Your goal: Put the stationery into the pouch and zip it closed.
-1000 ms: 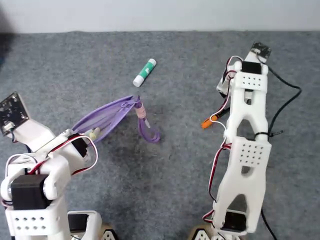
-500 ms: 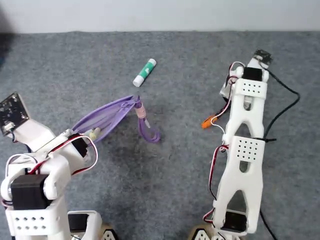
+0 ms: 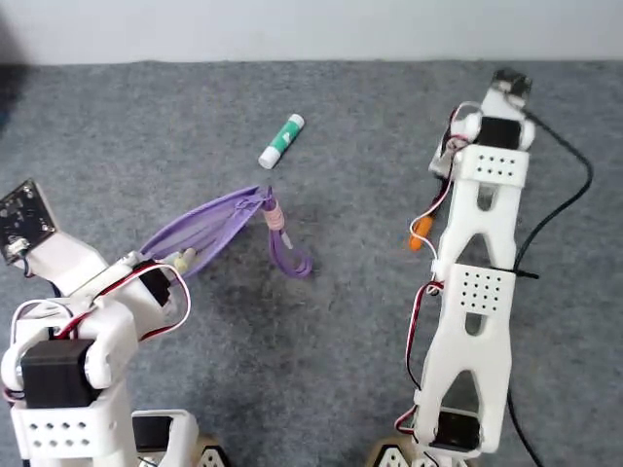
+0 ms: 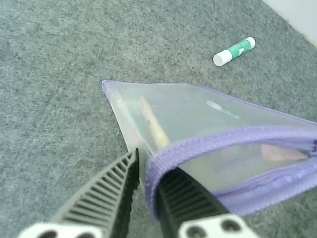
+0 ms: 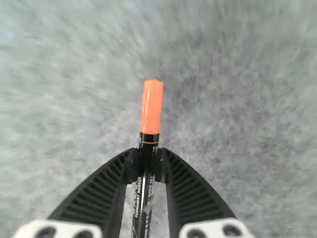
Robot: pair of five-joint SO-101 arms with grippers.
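While our left end effector [image 4: 146, 166] pinches one corner of the pouch [image 4: 198, 124], we see its make plainly: pale see-through walls, a purple zipper band, and a purple strap [image 3: 288, 251] curling from its far end. It is held up over the grey bench [image 3: 341, 321] just ahead of the left arm. A yellowish stick and a pinkish patch show through its wall. We count one pouch, one green-and-white glue stick [image 3: 281, 141] lying apart beyond it, and one orange-capped marker [image 5: 151, 106]. The marker is clamped in our right end effector [image 5: 147, 156], well right of the pouch.
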